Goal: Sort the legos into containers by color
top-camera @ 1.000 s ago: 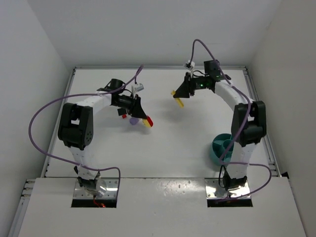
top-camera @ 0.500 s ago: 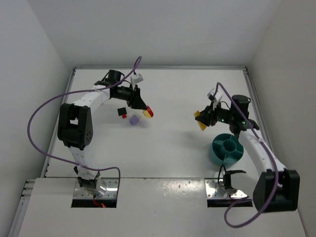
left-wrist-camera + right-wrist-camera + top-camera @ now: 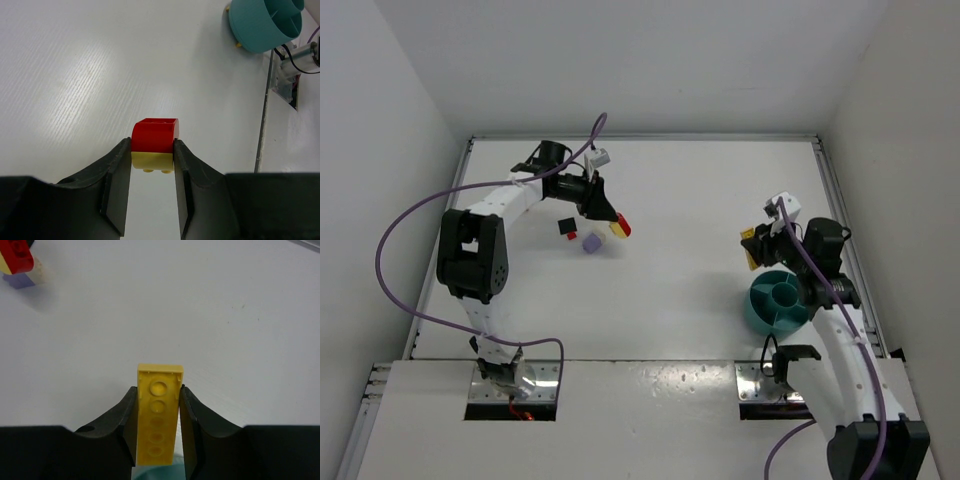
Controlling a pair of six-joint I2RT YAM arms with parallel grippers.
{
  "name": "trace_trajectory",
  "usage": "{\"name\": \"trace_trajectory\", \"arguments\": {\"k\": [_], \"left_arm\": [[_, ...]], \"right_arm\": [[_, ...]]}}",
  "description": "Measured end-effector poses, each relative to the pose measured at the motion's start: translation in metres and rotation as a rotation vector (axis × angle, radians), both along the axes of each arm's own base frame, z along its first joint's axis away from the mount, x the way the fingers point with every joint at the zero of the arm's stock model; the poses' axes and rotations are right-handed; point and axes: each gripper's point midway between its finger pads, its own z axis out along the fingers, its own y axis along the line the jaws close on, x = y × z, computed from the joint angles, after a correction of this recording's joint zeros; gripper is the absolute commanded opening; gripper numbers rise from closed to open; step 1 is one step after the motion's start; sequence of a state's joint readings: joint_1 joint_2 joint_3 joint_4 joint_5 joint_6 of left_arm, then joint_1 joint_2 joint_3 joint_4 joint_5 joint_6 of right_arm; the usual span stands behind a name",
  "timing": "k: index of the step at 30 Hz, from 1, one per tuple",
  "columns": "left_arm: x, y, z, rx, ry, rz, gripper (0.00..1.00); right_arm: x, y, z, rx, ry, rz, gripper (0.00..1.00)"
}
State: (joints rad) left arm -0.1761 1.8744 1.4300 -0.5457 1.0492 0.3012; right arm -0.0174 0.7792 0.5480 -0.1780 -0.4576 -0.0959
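My left gripper [image 3: 616,225] is shut on a red brick stacked on a yellow brick [image 3: 623,229], a little left of the middle of the table. In the left wrist view the stack [image 3: 154,144] sits between the fingertips, well above the white surface. A lavender brick [image 3: 590,241] and a small red and dark brick [image 3: 569,233] lie close beside that gripper. My right gripper [image 3: 754,250] is shut on a long yellow brick [image 3: 158,415], held at the far left rim of the teal bowl [image 3: 758,303]. The bowl's rim [image 3: 155,473] shows just under the brick.
The teal bowl [image 3: 265,22] stands near the right arm's base, close to the table's right edge rail [image 3: 850,250]. White walls enclose the table on three sides. Purple cables loop over both arms.
My right arm has swung from the far middle of the table back to the teal bowl, carrying the long yellow brick. My left gripper shifted slightly with its stack, then held still.
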Motion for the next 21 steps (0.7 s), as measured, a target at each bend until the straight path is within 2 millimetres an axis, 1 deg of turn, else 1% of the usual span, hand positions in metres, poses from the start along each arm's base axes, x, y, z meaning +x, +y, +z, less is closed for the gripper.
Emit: {"name": "trace_trajectory", "arguments": {"k": [6, 11, 21], "left_arm": [[0.000, 0.000, 0.000, 0.000, 0.000, 0.000, 0.00], [0.000, 0.000, 0.000, 0.000, 0.000, 0.001, 0.00], [0.002, 0.000, -0.002, 0.002, 0.009, 0.005, 0.00]], "right_arm": [[-0.007, -0.011, -0.017, 0.004, 0.090, -0.069, 0.00], [-0.013, -0.017, -0.026, 0.008, 0.142, -0.100, 0.00], [-0.018, -0.027, -0.036, -0.003, 0.192, -0.141, 0.00]]}}
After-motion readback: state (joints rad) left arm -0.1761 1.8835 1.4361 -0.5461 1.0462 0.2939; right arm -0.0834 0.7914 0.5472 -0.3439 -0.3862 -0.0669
